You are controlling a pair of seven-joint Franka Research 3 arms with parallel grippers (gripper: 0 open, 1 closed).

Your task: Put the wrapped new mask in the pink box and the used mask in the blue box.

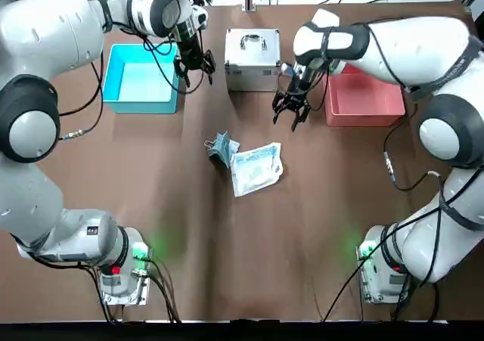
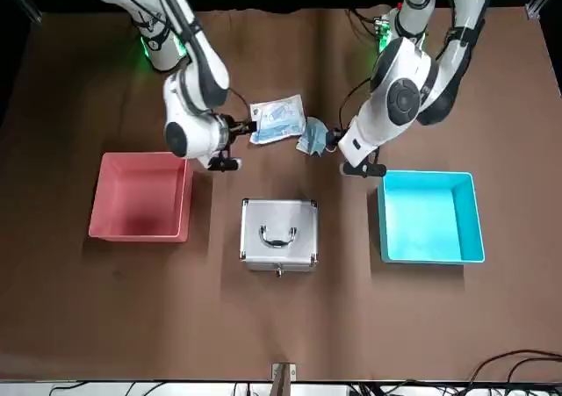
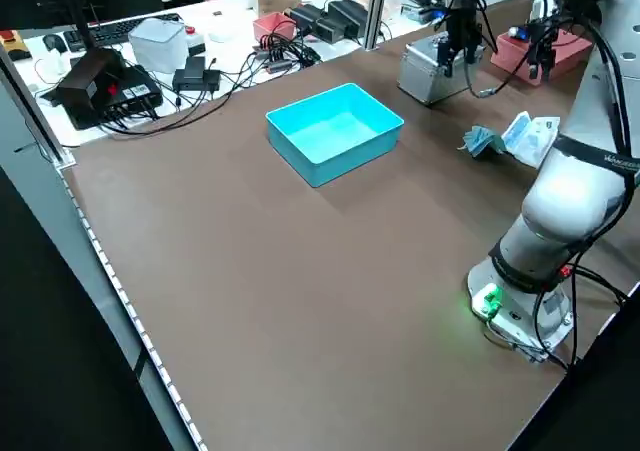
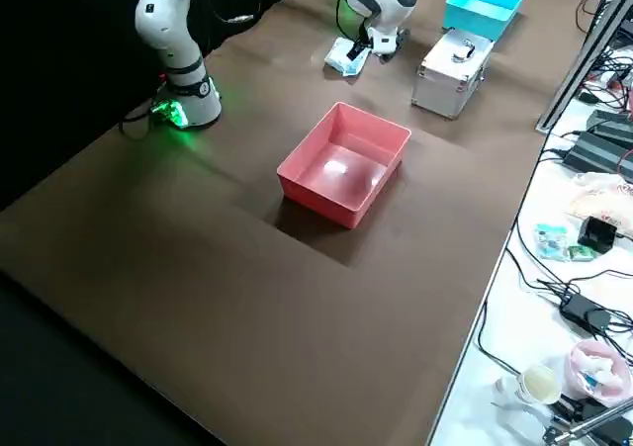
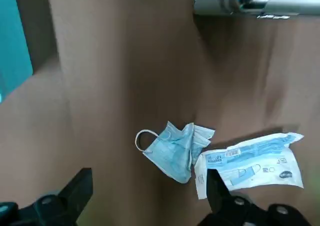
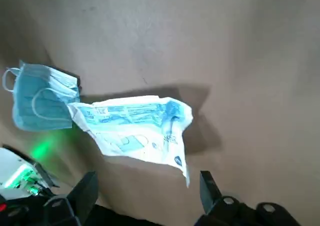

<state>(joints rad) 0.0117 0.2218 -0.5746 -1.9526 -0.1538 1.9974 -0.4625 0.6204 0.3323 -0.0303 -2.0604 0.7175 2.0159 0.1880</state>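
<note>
Masks: two are lying on the brown table (image 1: 227, 250), touching at one edge.
Wrapped new mask (image 1: 256, 168): one, flat in its clear wrapper, lying nearer the robot than the right gripper (image 1: 290, 113) and outside both boxes.
Used mask (image 1: 221, 149): one, bunched, ear loop showing, sitting between the two grippers and nearer the robot than both.
Boxes: two are standing open with no mask inside.
Pink box (image 1: 364, 99): one, sitting just beside the right gripper, on its outer side.
Blue box (image 1: 141, 77): one, sitting just beside the left gripper (image 1: 193, 66), on its outer side.
Silver case (image 1: 252, 57): one, standing between the two grippers.
Left gripper: hanging above the table, fingers spread apart, holding nothing.
Right gripper: hanging above the table, fingers spread apart, holding nothing.
</note>
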